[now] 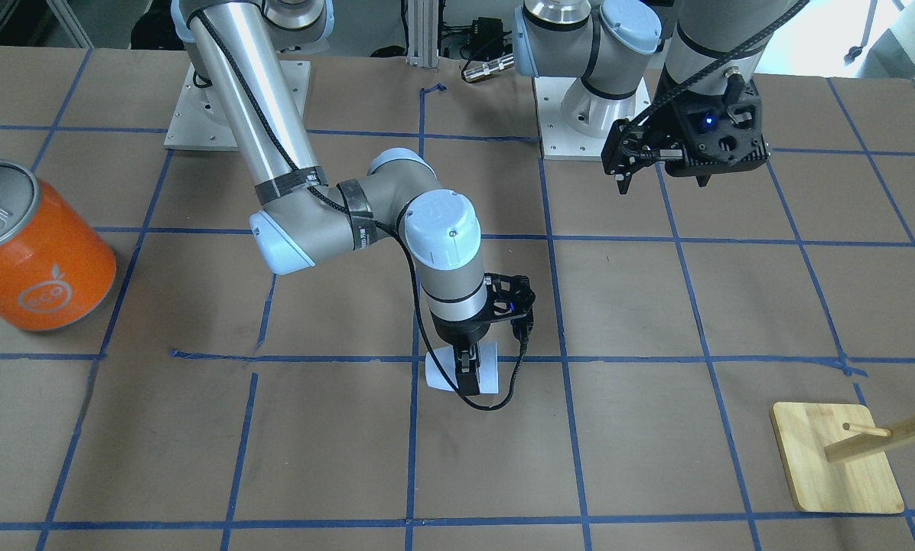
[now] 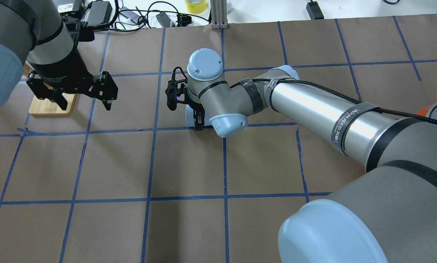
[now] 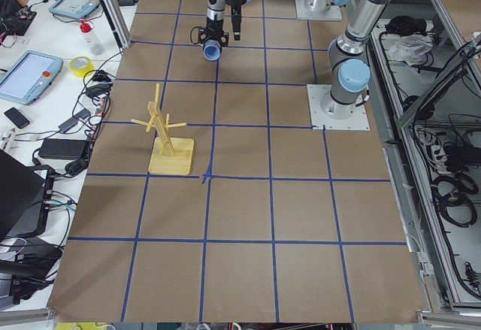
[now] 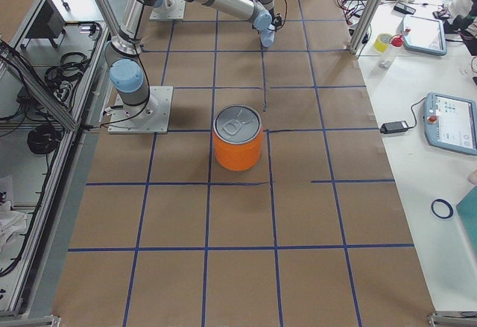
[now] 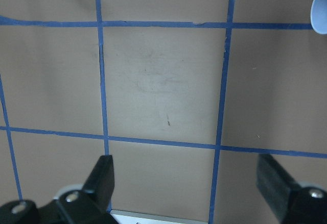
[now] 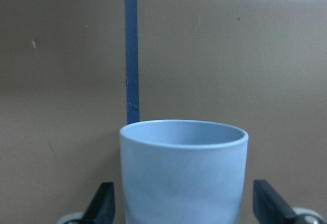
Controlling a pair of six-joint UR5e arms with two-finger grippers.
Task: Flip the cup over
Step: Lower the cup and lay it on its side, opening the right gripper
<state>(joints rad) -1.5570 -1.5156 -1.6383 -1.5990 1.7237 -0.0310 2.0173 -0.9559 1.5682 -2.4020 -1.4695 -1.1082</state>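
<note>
Cup (image 6: 184, 173): plain, pale blue, tapered, no handle.

cup (image 6: 184, 173) between right jaws, can (image 1: 37, 256) well apart

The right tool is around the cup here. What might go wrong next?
The right tool is open astride the cup, which lies on its side: uneven finger contact may roll it away. The cup's tapered wall could let it slip out during closing or the flip.
</note>
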